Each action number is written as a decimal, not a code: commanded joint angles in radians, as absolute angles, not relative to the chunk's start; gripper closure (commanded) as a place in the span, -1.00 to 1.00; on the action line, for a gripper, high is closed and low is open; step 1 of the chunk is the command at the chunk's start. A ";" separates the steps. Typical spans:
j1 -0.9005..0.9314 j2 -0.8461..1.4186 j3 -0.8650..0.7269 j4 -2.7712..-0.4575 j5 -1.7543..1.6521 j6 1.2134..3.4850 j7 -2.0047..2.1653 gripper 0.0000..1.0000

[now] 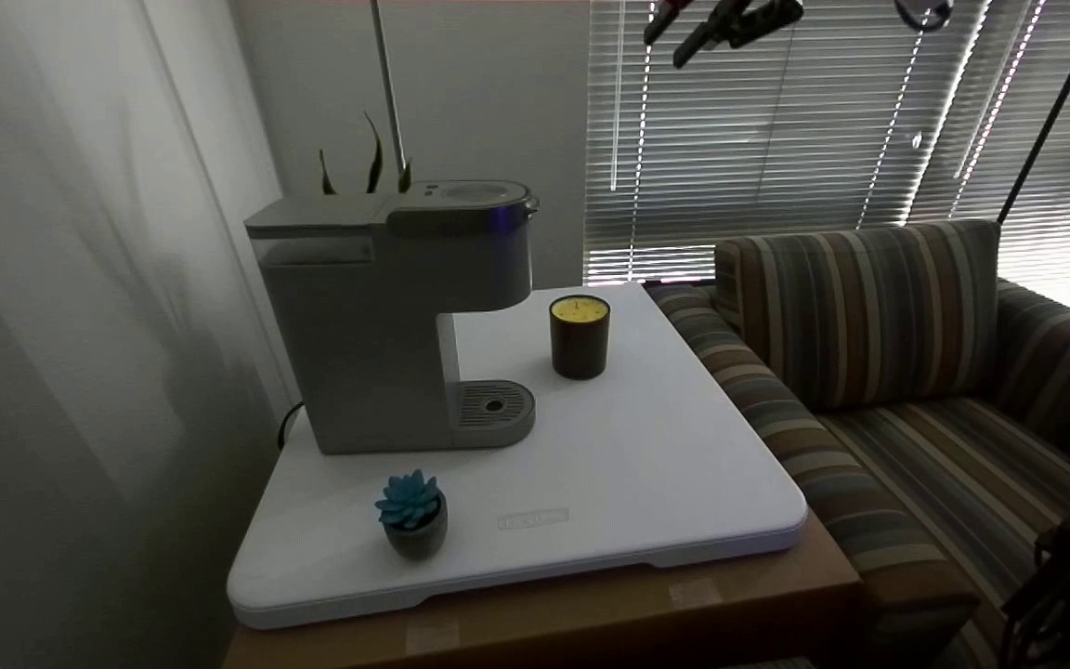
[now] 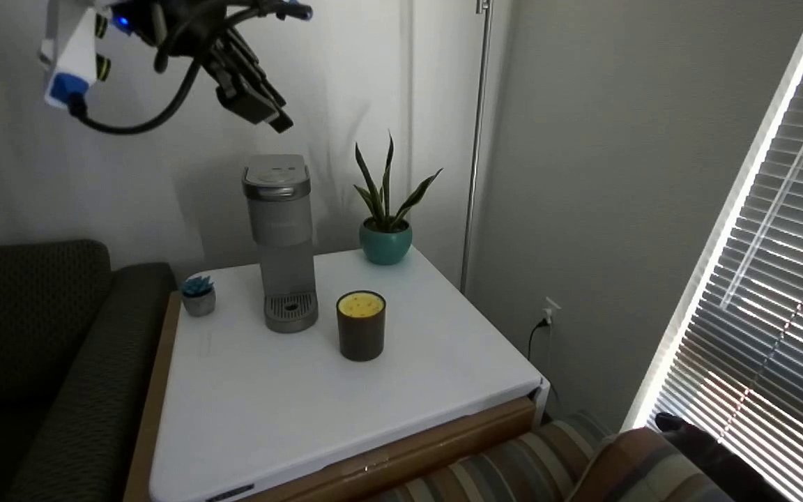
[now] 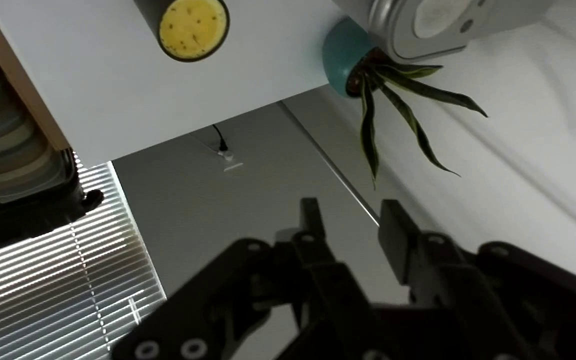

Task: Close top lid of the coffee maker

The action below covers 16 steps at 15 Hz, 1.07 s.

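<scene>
The coffee maker (image 1: 368, 353) is a boxy grey machine with a round drip base, upright on a white table; it also shows in an exterior view (image 2: 283, 230) and partly at the wrist view's top right (image 3: 378, 12). Its top lid (image 1: 470, 192) lies flat and level on the machine's top, with a silver front rim (image 2: 277, 189); the wrist view shows the lid (image 3: 418, 37) from above, cut off by the frame edge. My gripper (image 3: 352, 210) is open and empty. It hangs in the air (image 2: 271, 120), higher than the machine and apart from it.
A dark candle jar (image 1: 580, 344) with yellow wax stands near the drip base. A small blue succulent (image 1: 412, 520) stands beside the machine. A teal-potted plant (image 2: 386, 240) stands at the table's far corner. The white table (image 2: 290, 418) adjoins a striped armchair (image 1: 860, 316) and walls.
</scene>
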<state>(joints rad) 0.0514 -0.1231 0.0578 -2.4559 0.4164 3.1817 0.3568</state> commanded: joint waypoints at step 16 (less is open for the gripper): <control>-0.165 -0.284 0.342 -2.212 -0.131 2.729 1.211 -1.00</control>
<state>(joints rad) -0.2109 -0.2887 0.3865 -2.2124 -0.1044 2.7311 1.1939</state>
